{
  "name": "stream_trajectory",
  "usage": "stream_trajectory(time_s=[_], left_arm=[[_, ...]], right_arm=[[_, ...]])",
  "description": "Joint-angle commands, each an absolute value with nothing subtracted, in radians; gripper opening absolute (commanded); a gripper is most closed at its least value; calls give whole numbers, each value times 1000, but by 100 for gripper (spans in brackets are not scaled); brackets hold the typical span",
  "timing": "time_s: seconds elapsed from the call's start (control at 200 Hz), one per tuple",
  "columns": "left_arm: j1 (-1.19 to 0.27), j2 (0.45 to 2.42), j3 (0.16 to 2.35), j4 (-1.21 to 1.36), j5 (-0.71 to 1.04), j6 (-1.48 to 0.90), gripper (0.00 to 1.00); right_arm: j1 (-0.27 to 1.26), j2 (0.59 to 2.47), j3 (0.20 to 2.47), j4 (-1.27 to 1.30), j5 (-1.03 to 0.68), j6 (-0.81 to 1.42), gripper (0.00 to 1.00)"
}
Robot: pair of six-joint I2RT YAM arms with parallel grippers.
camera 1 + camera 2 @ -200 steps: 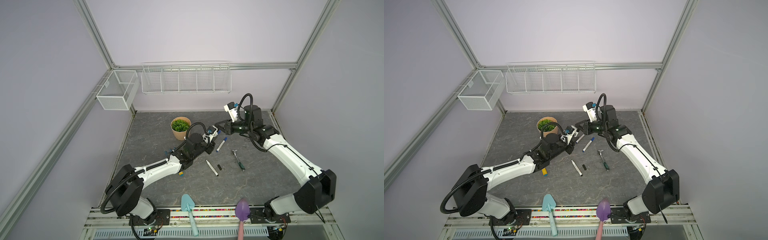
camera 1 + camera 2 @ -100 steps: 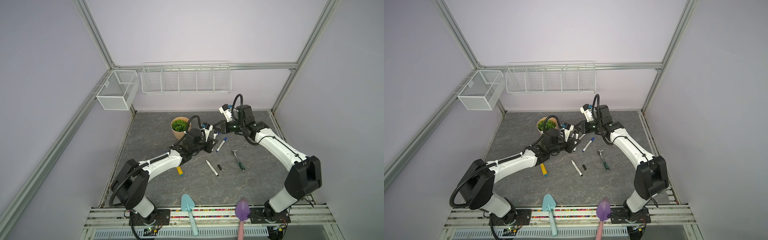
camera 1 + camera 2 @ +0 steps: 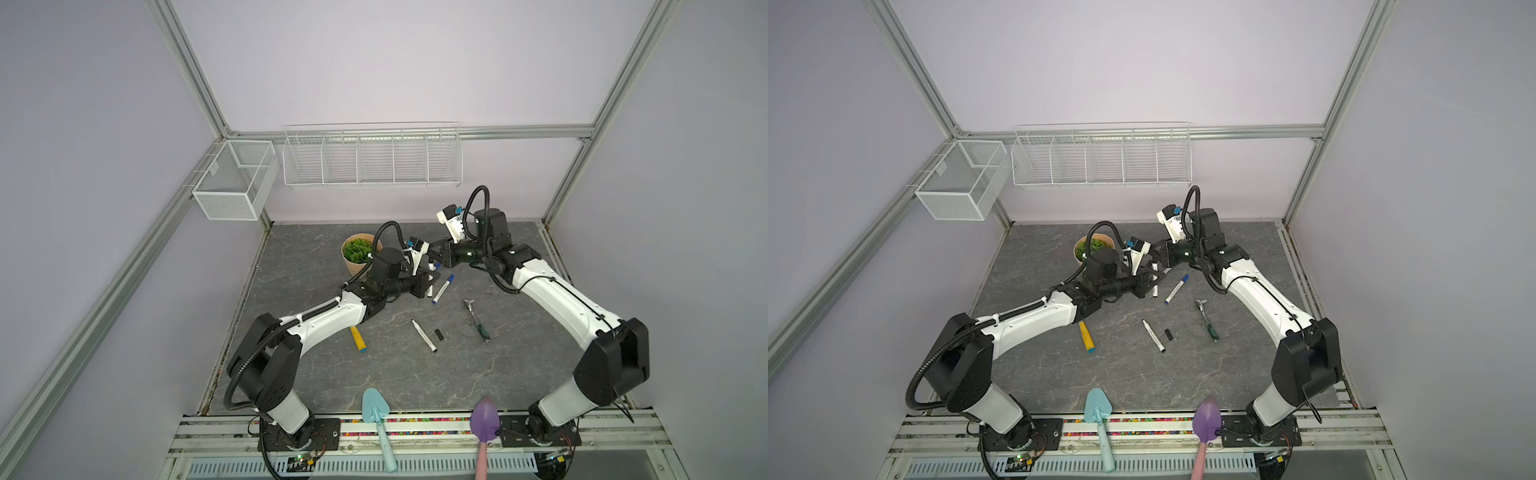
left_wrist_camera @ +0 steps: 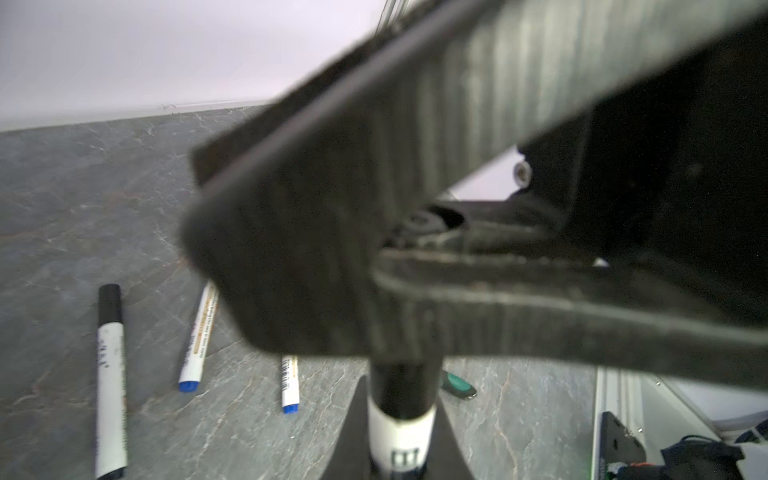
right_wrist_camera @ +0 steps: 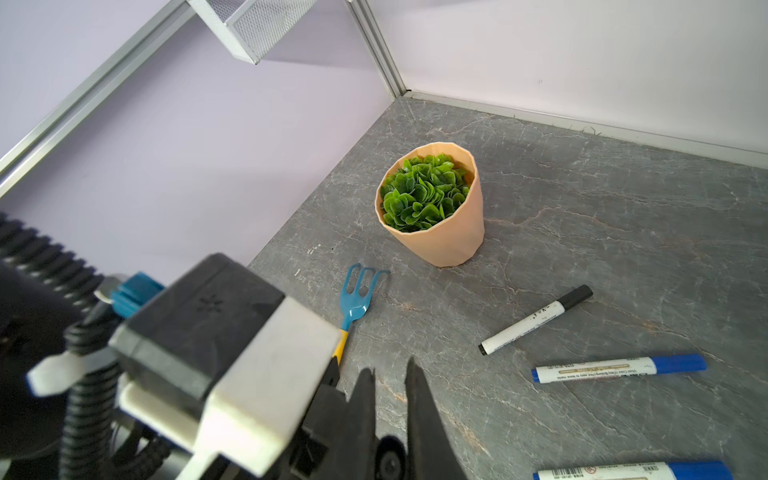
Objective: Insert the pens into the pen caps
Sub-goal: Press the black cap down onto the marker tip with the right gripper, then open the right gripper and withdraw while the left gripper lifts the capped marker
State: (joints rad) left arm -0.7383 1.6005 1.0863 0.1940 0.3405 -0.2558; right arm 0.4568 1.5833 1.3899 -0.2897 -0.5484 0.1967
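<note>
Top views first. L gripper (image 3: 427,283) and R gripper (image 3: 1158,254) meet mid-table, just to the right of the pot (image 3: 356,254). L is pinched on the held pen (image 3: 1155,286), roughly upright, so its writing end faces up to R coming from above. One holds, one pushes: makes sense for a press fit. One of the blue pens (image 3: 441,289) lies capped just beside L. Nearer the front, the bare pen (image 3: 424,336) lies with the loose cap (image 3: 438,334) just beside it. Prob the next pair, and the only pen I see w/o a cap. Ratchet (image 3: 476,326) is off to the right, not part of the job.

L wrist: the white barrel sits between L's fingers (image 4: 349,436), gripped low so the top stays free. The black cap (image 4: 401,388) is on the barrel's end, and R's jaws are clamped across it. No gap shows btwn cap rim and barrel, so I'd say seated or v. close; can't tell if it has clicked. Behind, on the table: black pen (image 4: 110,374) and both blue pens, all capped.

R wrist: R's fingers (image 5: 365,407) are drawn in on a dark round thing, looks like the cap end-on. The cap and R's fingers block the pen itself.
</note>
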Motion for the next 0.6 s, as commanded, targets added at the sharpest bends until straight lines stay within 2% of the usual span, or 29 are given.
stream_trajectory(time_s=[0.0, 0.265, 0.595], left_arm=[[-638, 1422, 1181, 1050, 49, -146, 0], [-669, 1390, 1129, 1022, 23, -67, 0], [-670, 1446, 1180, 1063, 0, -46, 0]], right_arm=[[519, 1615, 1253, -876, -693, 197, 7], [477, 1603, 1256, -876, -696, 205, 7], [541, 1623, 1214, -909, -704, 168, 7]])
